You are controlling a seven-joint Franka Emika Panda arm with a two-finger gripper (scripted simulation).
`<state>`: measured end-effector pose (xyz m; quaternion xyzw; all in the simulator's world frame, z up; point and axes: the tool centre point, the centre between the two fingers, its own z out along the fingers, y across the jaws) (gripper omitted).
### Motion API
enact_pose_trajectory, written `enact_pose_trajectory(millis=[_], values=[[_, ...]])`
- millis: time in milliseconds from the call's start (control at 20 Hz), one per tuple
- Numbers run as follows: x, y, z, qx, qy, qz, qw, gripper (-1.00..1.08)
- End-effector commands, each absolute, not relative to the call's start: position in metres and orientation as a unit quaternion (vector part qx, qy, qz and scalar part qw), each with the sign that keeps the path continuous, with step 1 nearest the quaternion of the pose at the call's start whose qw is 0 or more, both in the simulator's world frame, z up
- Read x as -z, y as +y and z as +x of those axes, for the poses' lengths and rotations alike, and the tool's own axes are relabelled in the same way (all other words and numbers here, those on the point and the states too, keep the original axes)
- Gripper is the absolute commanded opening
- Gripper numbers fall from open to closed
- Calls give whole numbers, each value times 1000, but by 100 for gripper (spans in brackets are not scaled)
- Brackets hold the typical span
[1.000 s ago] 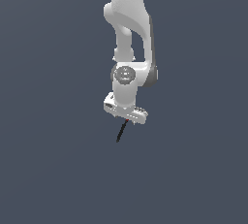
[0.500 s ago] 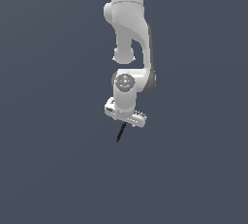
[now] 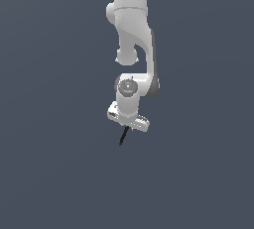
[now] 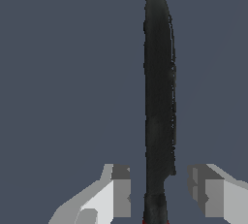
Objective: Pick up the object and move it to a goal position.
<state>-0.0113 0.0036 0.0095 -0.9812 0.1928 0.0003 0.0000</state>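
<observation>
The pick-up part is not looking finished to me: the stick [image 3: 123, 136] is still lying where it was, under the lowered open gripper [image 3: 127, 124], with nothing but flat grey-blue backdrop showing all round in the exterior view. What is remaining, as far as I can judge, is the grip, the lift and the carry to the goal, and I am not seeing any marker or target in either view, so I cannot say how much travel is left or in which direction.

The stick is poking down and slanting a little toward the exterior view's left, its upper end tucked up under the white hand. In the wrist view the stick [image 4: 159, 92] is running long and dark out from between the two fingertips [image 4: 121, 189], with a sliver of red just showing at the end nearest the camera. It is looking thin and mostly black, tapering to a rounded tip at the far end.

As for the jaws, the wrist view is showing them standing apart on either side of the stick with grey gaps between pads and shaft, and the stick is not being carried; they are not yet pinching it
</observation>
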Motion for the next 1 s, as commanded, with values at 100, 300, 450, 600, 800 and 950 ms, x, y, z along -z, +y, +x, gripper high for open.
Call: enact_pose_trajectory(millis=[100,300,450,600,800,950], values=[[-8,4,-11,0,193,-981,0,-100],[-9,3,-11,0,193,-981,0,-100],[-12,3,-11,0,193,-981,0,-100],[-19,2,-12,0,193,-981,0,-100],[-38,-1,-12,0,193,-981,0,-100],[-58,-5,-13,0,193,-981,0,-100]])
